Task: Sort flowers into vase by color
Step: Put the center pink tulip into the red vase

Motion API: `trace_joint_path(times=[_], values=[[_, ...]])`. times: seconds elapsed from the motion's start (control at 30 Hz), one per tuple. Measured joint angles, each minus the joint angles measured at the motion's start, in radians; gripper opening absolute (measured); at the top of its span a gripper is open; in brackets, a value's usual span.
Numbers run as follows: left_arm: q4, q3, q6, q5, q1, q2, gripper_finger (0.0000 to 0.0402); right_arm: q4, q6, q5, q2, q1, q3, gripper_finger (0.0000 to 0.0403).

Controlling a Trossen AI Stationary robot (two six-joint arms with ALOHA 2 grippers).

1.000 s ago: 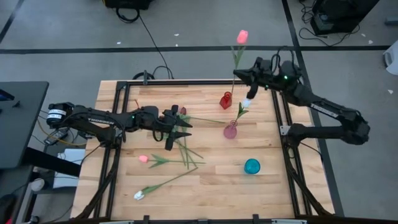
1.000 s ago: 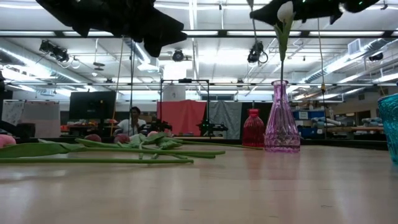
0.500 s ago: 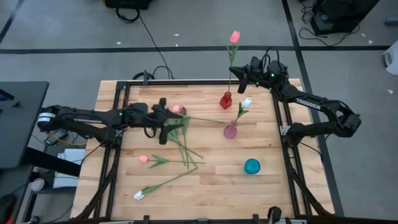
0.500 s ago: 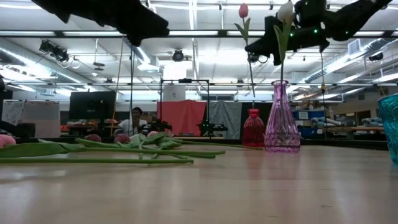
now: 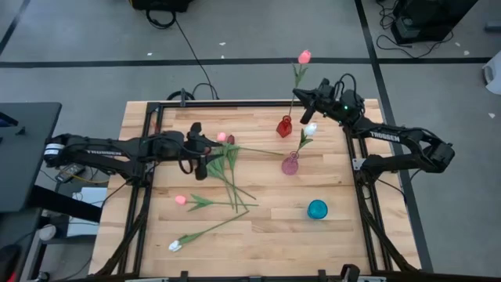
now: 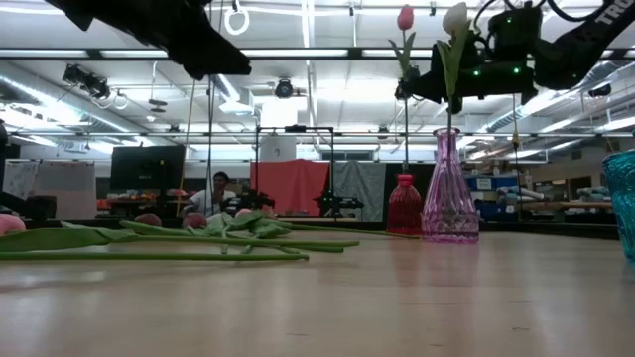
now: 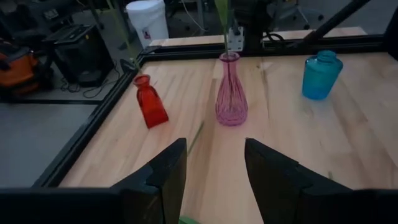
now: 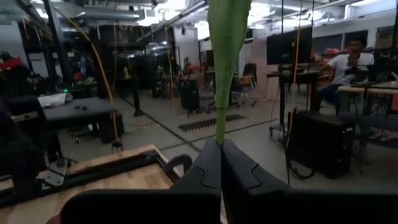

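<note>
My right gripper [image 5: 299,95] is shut on a pink tulip [image 5: 304,56] that stands upright over the red vase [image 5: 284,125]. In the low view its stem [image 6: 405,139] runs down to the vase's mouth; whether it is inside I cannot tell. A white tulip [image 5: 311,128] stands in the pink vase [image 5: 290,164]. Several more tulips [image 5: 231,172] lie flat on the table's middle and near left. My left gripper [image 7: 214,168] hovers open above their far end, pointing at the vases, with nothing between its fingers. My right gripper pinches the pink tulip's green stem [image 8: 219,134] between its two fingers, well below the head. The fingers come in about level from the table's far right corner and lie across the stem. The tulip stands upright, head above the gripper, lower stem hanging toward the red vase.
A teal vase [image 5: 317,209] stands toward the near right. A pink head [image 5: 180,200] and a white head [image 5: 174,246] lie near the left front. The black frame rail [image 5: 352,149] borders the table's right side. People sit in the room beyond.
My right gripper has come down with the pink tulip, which stays upright while its stem has sunk toward the red vase. My left gripper has drawn back toward the table's left edge, away from the lying tulips, and tipped down a little.
</note>
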Motion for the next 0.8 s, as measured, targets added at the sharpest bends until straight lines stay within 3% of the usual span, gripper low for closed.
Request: trace_joint_path(times=[0.2, 0.47, 0.8], values=[[0.015, -0.004, -0.006, 0.01, 0.0, 0.01, 0.0168, 0.0, 0.005, 0.004, 0.0, 0.001, -0.025, 0.0003], [0.389, -0.236, -0.056, 0.057, 0.001, 0.025, 0.0168, 0.028, 0.008, 0.052, 0.0, 0.035, -0.063, 0.0004], [0.277, -0.225, -0.108, -0.042, 0.002, 0.013, 0.0168, 0.004, 0.039, 0.07, 0.099, 0.061, -0.064, 0.0042]])
